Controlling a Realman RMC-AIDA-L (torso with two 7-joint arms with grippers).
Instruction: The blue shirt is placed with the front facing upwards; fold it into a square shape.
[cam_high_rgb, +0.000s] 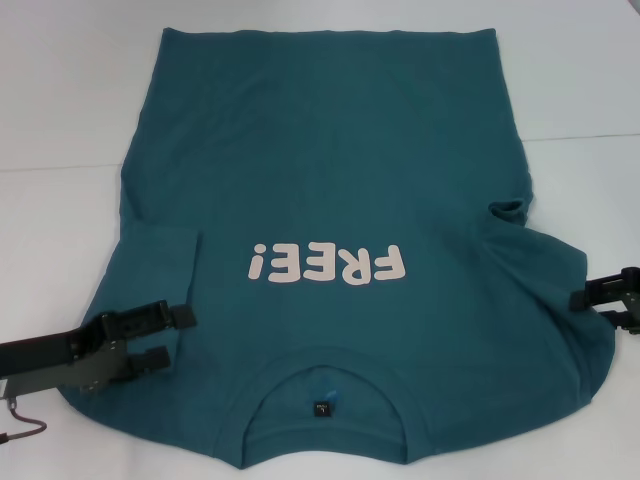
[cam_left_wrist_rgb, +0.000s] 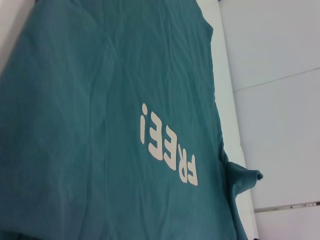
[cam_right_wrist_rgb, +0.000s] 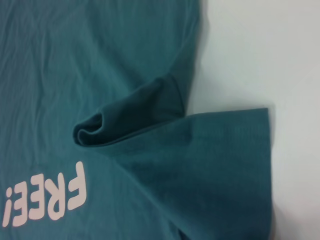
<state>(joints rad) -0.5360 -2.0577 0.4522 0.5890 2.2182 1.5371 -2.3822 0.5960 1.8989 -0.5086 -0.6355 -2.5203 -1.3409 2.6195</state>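
Observation:
The blue shirt (cam_high_rgb: 330, 150) lies front up on the white table, its ribbed collar (cam_high_rgb: 325, 375) nearest me and its hem at the far side. The pale "FREE!" print (cam_high_rgb: 325, 263) sits mid-chest. The left sleeve (cam_high_rgb: 155, 270) lies folded in over the body. The right sleeve (cam_high_rgb: 545, 290) spreads outward, with a raised pucker (cam_high_rgb: 510, 208) at the armpit. My left gripper (cam_high_rgb: 172, 337) is open, over the left shoulder. My right gripper (cam_high_rgb: 590, 307) is open at the right sleeve's edge. The left wrist view shows the print (cam_left_wrist_rgb: 167, 145). The right wrist view shows the sleeve (cam_right_wrist_rgb: 220, 165) and pucker (cam_right_wrist_rgb: 95, 127).
The white table (cam_high_rgb: 60, 120) shows bare on both sides of the shirt and beyond the hem. A seam line (cam_high_rgb: 585, 135) crosses the tabletop at the right. A thin wire hook (cam_high_rgb: 25, 425) hangs by my left arm at the near left.

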